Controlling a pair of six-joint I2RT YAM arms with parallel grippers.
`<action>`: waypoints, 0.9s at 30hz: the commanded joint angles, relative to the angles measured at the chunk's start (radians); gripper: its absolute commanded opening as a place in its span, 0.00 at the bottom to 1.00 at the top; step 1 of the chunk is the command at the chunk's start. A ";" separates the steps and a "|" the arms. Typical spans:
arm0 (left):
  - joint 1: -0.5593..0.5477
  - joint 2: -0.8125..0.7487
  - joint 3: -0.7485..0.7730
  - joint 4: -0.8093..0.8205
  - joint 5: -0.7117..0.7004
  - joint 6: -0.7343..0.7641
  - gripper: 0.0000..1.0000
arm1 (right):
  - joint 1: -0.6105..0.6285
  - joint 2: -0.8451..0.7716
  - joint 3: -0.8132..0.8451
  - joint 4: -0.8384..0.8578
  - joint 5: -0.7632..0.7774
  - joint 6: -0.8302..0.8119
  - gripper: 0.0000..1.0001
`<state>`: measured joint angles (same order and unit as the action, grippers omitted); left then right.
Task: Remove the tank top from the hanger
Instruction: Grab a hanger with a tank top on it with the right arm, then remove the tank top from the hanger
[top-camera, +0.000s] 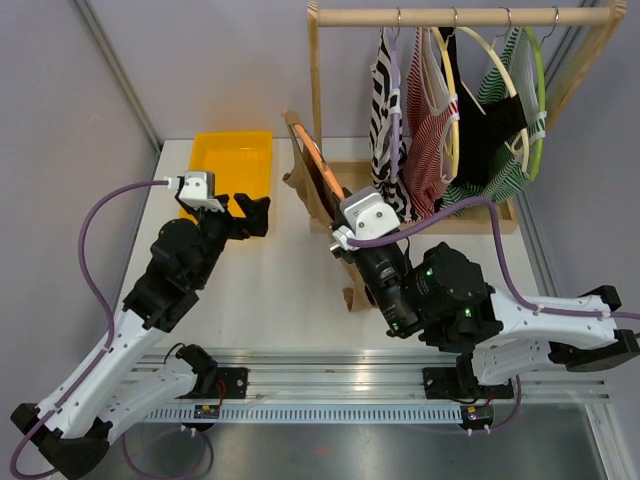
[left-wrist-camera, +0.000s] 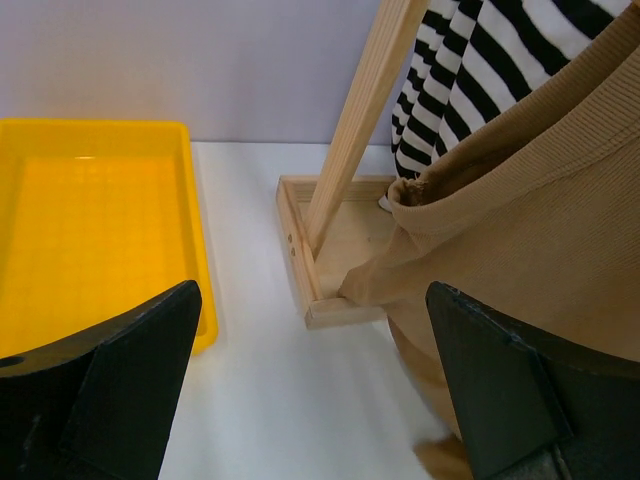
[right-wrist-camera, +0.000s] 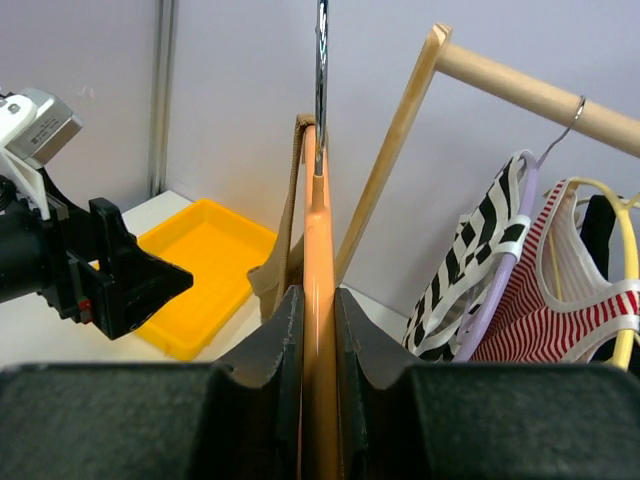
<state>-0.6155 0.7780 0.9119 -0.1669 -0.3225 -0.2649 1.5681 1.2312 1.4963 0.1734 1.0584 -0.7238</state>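
The orange hanger stands on edge off the rack, and my right gripper is shut on its near end. The tan tank top hangs from it, one strap over the hanger's shoulder, its body sagging to the table. In the left wrist view the tan tank top fills the right side, next to the right finger. My left gripper is open, holds nothing, and hovers over the table left of the garment.
A yellow tray lies at the back left. The wooden rack's rail carries a black-and-white striped top, a red striped top and a green striped top. The rack's base frame sits just ahead of my left gripper.
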 joint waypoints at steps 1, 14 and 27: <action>-0.007 -0.045 0.016 0.018 0.007 -0.025 0.99 | 0.021 -0.001 0.084 0.182 0.041 -0.152 0.00; -0.013 -0.105 -0.048 0.147 0.192 -0.072 0.99 | 0.033 -0.145 -0.206 0.105 0.095 0.084 0.00; -0.013 0.104 -0.102 0.558 0.488 -0.191 0.99 | 0.035 -0.249 -0.366 -0.054 0.071 0.352 0.00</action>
<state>-0.6250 0.8497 0.8093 0.2100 0.0631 -0.4023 1.5925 1.0134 1.1229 0.0948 1.1397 -0.4503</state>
